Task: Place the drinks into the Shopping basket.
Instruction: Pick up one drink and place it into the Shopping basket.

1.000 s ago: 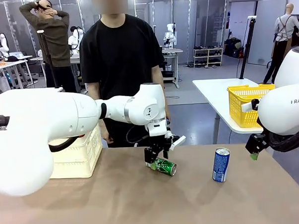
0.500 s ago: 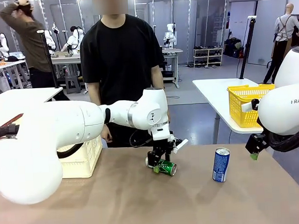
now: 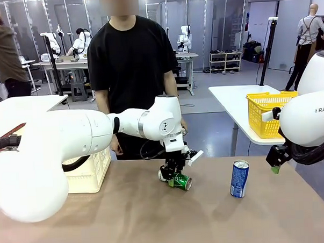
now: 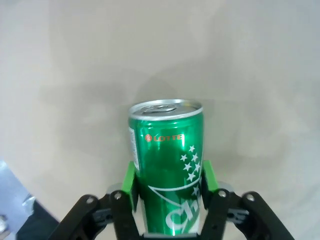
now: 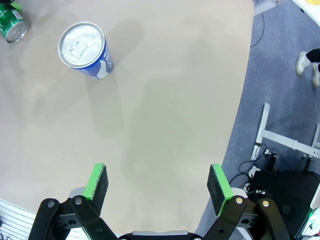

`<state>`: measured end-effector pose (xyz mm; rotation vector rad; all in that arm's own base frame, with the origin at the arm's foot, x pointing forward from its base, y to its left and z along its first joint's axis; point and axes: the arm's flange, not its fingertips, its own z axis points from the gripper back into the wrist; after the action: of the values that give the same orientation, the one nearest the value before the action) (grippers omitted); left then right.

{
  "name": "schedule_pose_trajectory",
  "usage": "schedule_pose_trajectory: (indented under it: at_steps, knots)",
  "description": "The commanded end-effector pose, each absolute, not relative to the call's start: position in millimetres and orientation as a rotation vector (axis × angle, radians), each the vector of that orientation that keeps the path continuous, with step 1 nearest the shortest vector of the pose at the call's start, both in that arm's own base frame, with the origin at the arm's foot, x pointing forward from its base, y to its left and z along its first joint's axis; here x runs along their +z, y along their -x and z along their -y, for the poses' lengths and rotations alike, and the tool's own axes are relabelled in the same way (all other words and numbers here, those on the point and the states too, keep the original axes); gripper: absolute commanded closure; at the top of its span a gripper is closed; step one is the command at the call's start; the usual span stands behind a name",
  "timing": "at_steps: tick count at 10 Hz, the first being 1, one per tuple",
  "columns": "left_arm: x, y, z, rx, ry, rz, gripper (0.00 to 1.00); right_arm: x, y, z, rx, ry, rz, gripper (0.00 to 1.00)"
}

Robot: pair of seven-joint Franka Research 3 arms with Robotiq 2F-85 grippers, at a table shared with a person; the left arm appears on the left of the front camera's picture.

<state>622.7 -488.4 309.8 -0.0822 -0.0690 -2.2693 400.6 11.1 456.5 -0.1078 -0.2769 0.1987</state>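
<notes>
A green can (image 3: 180, 181) with white lettering lies on its side at the middle of the table. My left gripper (image 3: 174, 173) reaches down onto it and is shut on it. In the left wrist view the green pads (image 4: 131, 184) press both sides of the green can (image 4: 166, 170). A slim blue can (image 3: 239, 178) with a silver top stands upright to the right. It also shows as the blue can (image 5: 85, 49) at the top left of the right wrist view. My right gripper (image 3: 275, 165) hangs open off the table's right side, apart from it. The cream-white Shopping basket (image 3: 92, 170) sits at the left, mostly hidden behind my left arm.
A person in a black shirt (image 3: 130, 63) stands at the far side, right behind the green can. A yellow mesh basket (image 3: 269, 111) rests on another table at the back right. The table's right edge (image 5: 235, 130) curves beside my right gripper.
My left gripper has come down on the green can and shut on it. The right arm and the blue can have stayed still.
</notes>
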Motion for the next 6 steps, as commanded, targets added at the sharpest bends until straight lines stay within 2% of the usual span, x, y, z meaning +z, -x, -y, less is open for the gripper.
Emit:
schedule_pose_trajectory:
  at_steps: [1,2,3,4,5,6]
  knots:
    - [317,-633,501,-2.254,0.081,0.044,0.6,457,-401,-9,0.21,0.11,0.274,0.0]
    - [316,-633,502,-2.253,0.089,0.04,0.74,457,-401,-9,0.21,0.11,0.274,0.0]
    - [316,-631,502,-2.257,0.095,0.038,0.79,457,-401,-9,0.21,0.11,0.274,0.0]
    - [320,-629,502,-2.262,0.103,0.047,0.93,457,-401,-9,0.21,0.11,0.274,0.0]
    - [329,-624,502,-2.273,0.119,0.035,0.97,457,-401,-9,0.21,0.11,0.274,0.0]
    - [344,-619,502,-2.316,0.101,0.029,0.97,457,-401,-9,0.21,0.11,0.274,0.0]
